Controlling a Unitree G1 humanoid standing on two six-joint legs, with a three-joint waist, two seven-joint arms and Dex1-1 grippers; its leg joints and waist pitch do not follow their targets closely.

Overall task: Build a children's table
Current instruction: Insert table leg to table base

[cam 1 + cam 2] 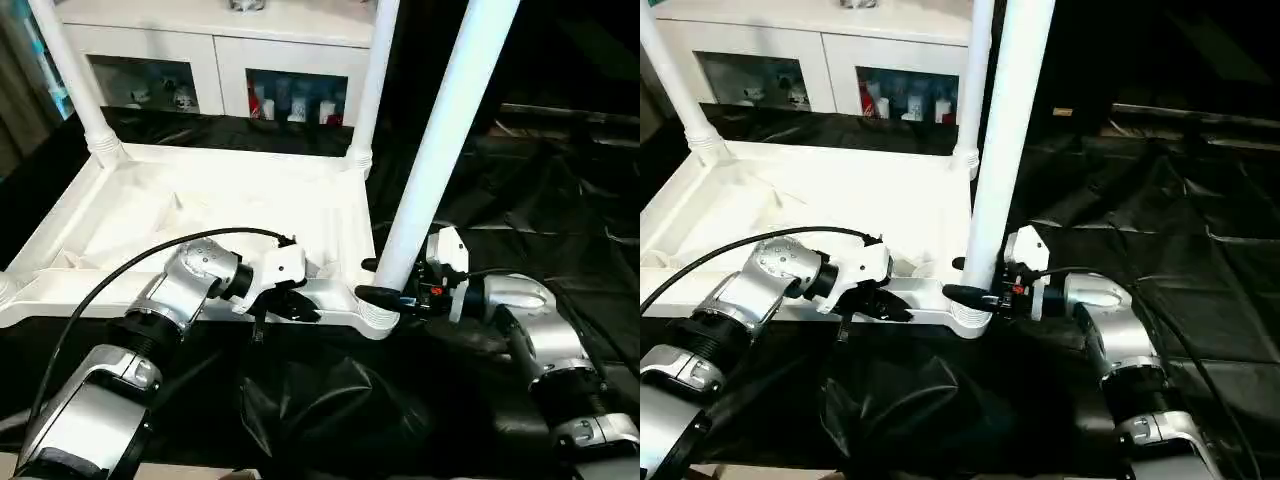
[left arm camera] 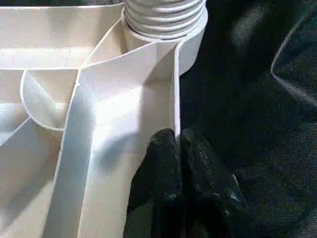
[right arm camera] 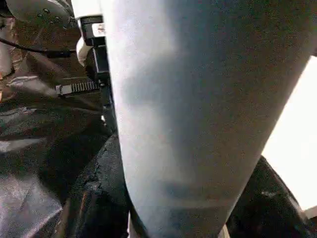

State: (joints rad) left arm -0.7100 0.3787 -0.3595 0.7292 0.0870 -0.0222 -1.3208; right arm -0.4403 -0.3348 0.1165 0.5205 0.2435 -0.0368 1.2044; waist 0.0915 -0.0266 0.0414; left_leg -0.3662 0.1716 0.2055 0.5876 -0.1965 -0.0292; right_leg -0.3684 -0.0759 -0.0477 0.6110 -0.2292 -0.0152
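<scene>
The white tabletop (image 1: 200, 215) lies upside down on black cloth, ribbed underside up. Three white legs stand in its corner sockets: far left (image 1: 75, 80), far right (image 1: 370, 90) and near right (image 1: 440, 140). My right gripper (image 1: 380, 282) is shut on the near-right leg just above its ribbed socket (image 1: 378, 315); in the right wrist view the black fingers (image 3: 99, 198) flank the leg (image 3: 198, 99). My left gripper (image 1: 288, 305) is shut on the tabletop's near rim, close beside that socket. In the left wrist view its fingers (image 2: 163, 168) pinch the thin rim wall (image 2: 176, 89).
A white cabinet (image 1: 220, 60) with glass doors stands behind the tabletop. Black cloth (image 1: 520, 190) covers the surface to the right and bunches up in front (image 1: 330, 400). A black cable (image 1: 120, 270) loops from my left forearm.
</scene>
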